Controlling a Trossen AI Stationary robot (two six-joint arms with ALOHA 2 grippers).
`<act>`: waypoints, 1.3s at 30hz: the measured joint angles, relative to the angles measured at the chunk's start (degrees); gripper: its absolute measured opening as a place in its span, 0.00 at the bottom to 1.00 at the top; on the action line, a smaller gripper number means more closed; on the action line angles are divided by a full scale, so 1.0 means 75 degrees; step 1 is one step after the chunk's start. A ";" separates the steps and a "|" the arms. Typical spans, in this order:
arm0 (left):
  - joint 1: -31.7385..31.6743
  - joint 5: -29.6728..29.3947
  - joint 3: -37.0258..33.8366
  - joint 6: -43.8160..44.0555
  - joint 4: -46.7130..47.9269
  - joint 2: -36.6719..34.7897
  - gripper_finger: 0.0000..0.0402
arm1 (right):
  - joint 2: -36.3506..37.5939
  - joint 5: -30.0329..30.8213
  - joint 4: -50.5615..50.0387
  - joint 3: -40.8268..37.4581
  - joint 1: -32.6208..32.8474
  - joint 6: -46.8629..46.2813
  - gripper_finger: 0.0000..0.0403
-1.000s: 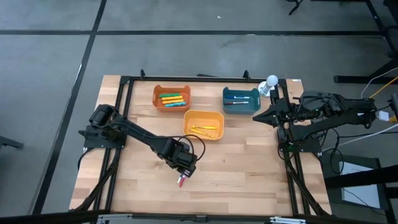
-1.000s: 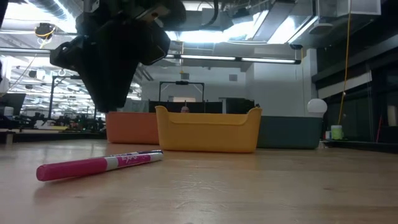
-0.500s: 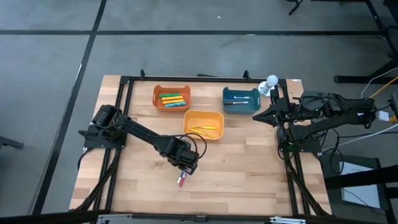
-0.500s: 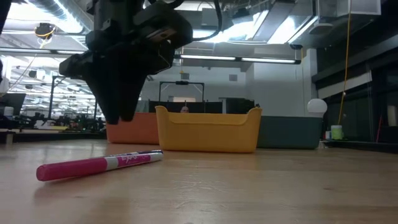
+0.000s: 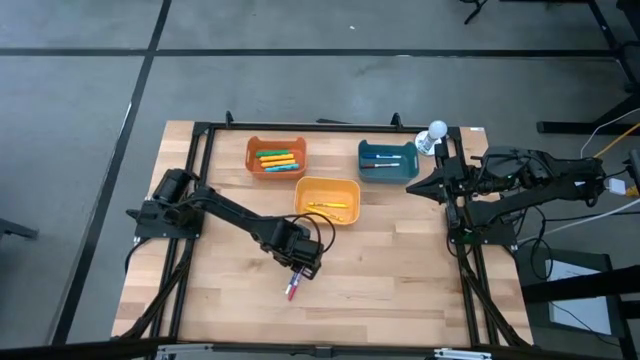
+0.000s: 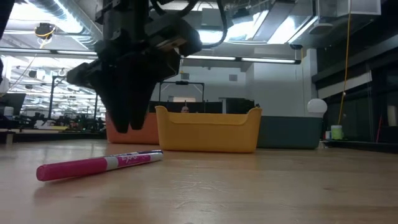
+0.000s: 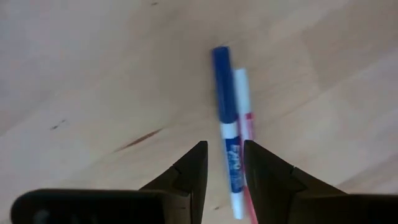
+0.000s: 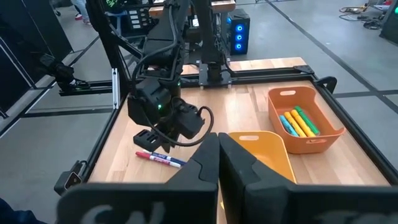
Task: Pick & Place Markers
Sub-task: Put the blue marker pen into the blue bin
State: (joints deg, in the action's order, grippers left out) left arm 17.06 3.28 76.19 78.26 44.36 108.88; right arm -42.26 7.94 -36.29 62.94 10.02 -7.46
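Markers [image 7: 231,134], one blue beside one pink, lay touching on the bench [image 5: 400,270], light, stiff and prone to roll. The left end effector [image 7: 222,163] hovered above, partly open, empty; mid-barrel looked best to pinch.

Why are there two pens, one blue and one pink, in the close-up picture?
In the left wrist view the blue shape hugging the marker follows its outline, but it is a real second marker, with its own cap and label; in the low view only the pink marker shows, sharp, under the dark, backlit left tool.
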 joint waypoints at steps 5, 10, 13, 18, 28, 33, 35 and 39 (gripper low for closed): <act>0.0006 0.0216 -0.0004 -0.0020 -0.0135 0.0232 0.24 | 0.0003 0.0000 0.0001 0.0000 0.0000 -0.0002 0.00; 0.0020 0.0244 -0.0005 -0.0016 -0.0345 0.0277 0.24 | 0.0003 0.0005 0.0003 0.0000 0.0000 -0.0034 0.00; -0.0002 0.0219 -0.0005 -0.0101 -0.0294 0.0277 0.24 | 0.0003 0.0011 0.0003 0.0000 0.0000 -0.0028 0.00; -0.0006 0.0210 -0.0005 -0.0127 -0.0295 0.0277 0.24 | 0.0003 0.0064 0.0000 0.0000 0.0000 -0.0006 0.00; -0.0006 0.0009 -0.0005 -0.0143 -0.0289 0.0277 0.24 | 0.0003 0.0081 0.0000 0.0000 0.0000 0.0026 0.00; -0.0006 -0.0051 -0.0109 -0.0140 -0.0306 0.0277 0.23 | 0.0003 0.0081 0.0000 0.0000 0.0000 0.0026 0.00; -0.0006 -0.0017 -0.0213 -0.0139 -0.0308 0.0277 0.23 | 0.0003 0.0082 0.0000 0.0000 0.0000 0.0026 0.00; -0.0003 0.0102 -0.0384 -0.0071 -0.0325 0.0277 0.24 | 0.0003 0.0079 0.0000 0.0000 0.0000 0.0026 0.00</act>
State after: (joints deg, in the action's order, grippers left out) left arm 17.04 4.05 73.32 77.73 41.93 110.96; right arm -42.24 8.54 -36.29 62.94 10.02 -7.27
